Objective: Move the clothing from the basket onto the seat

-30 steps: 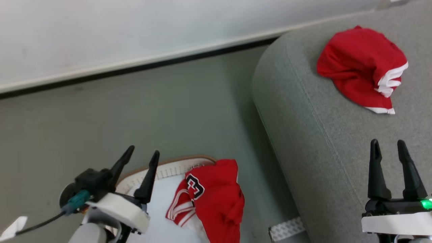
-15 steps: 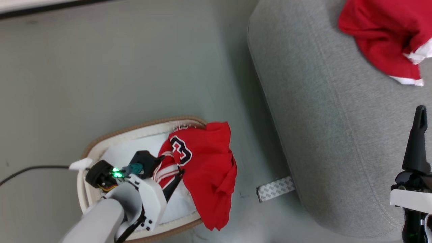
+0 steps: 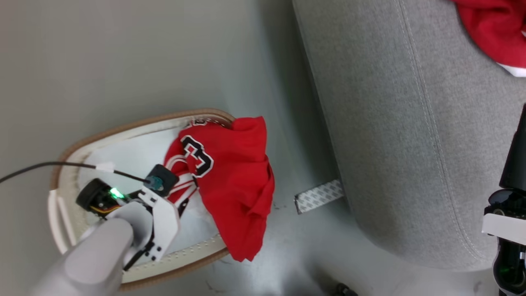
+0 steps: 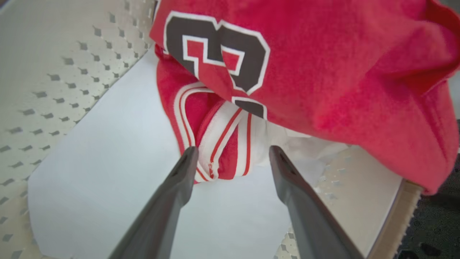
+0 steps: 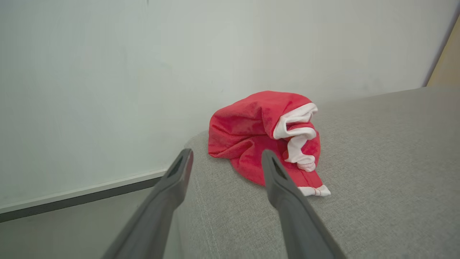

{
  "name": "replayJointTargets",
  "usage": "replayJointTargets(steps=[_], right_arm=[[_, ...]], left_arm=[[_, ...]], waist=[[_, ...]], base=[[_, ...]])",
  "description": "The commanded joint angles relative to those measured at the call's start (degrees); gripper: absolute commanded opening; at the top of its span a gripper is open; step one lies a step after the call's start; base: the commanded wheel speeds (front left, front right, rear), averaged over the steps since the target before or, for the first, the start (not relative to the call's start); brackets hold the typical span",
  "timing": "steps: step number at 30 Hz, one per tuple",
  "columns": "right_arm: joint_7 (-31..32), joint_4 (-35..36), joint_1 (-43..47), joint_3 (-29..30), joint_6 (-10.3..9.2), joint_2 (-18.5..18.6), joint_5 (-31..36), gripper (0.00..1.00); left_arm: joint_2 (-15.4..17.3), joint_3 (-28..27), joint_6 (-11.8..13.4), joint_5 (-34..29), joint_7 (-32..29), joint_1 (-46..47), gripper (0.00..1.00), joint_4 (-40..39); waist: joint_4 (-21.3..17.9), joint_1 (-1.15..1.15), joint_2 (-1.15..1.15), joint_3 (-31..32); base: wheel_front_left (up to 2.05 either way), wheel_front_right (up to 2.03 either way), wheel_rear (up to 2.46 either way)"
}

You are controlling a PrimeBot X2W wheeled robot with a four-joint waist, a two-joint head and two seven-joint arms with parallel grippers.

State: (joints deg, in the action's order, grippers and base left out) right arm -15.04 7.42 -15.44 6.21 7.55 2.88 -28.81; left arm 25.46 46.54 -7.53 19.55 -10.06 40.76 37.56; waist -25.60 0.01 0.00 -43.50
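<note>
The left claw (image 4: 230, 153) has come down into the basket (image 3: 135, 123). A second ago it hung above the near rim with its fingers in the air. Now, in the left wrist view, the two dark fingers stand wide apart on either side of a folded bit of the jersey's white-and-red trim, just over the white pad (image 4: 107, 180) that lines the basket floor. Nothing is gripped yet, and whether the tips touch the cloth cannot be told.

The head camera has tipped downward over the same second, so the basket's shift up that view is the camera's doing, not the basket's.

The jersey (image 3: 230, 181) lies bunched at the side of the basket nearest the seat (image 3: 390, 123). Its number faces up, and a good part of it is draped over the tan rim and hangs outside toward the floor (image 3: 123, 61).

The right claw (image 5: 226, 153) has not joined in. It stays wide and empty above the seat's edge, pointing toward the shorts (image 5: 251, 133), which already lie crumpled on the grey cushion.

So half the task looks done, and the last garment is about to be taken. The next move is probably to close on the trim fold. Because that fold is thin and the bulk of the jersey hangs over the rim, the cloth may drag on the basket edge as it is lifted, or tug the light basket along.
</note>
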Motion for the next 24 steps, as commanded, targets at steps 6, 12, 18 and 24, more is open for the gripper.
replayJointTargets(steps=[6, 12, 18, 24], right_arm=[[-0.1, 1.7, -0.8, -1.2, -0.13, -0.1, -1.2, 1.00], [-0.1, 2.8, -0.5, -1.5, -0.13, -0.1, -1.5, 1.00], [-0.1, 3.9, 0.5, -1.7, -0.13, -0.1, -0.7, 1.00], [-0.1, 5.6, 1.6, -2.5, -0.13, -0.1, 0.0, 1.00]], left_arm=[[-0.2, 0.5, 1.4, -1.3, -0.4, 3.3, 1.00, 6.5], [-1.4, 2.2, 1.7, -2.9, -1.3, 5.7, 1.00, 10.6], [-2.4, 3.0, 3.0, -3.8, 0.1, 7.0, 1.00, 13.8], [-2.0, 3.0, 3.7, -3.2, 2.8, 7.7, 1.00, 16.6]], waist=[[-2.7, -0.01, 0.00, -3.4], [-2.9, -0.01, 0.00, -4.6], [-2.5, -0.01, 0.00, -5.0], [-1.8, -0.01, 0.00, -5.6]], base=[[0.00, 0.00, 0.00], [0.00, 0.00, 0.00], [0.07, 0.07, 0.07], [0.12, 0.12, 0.12]])
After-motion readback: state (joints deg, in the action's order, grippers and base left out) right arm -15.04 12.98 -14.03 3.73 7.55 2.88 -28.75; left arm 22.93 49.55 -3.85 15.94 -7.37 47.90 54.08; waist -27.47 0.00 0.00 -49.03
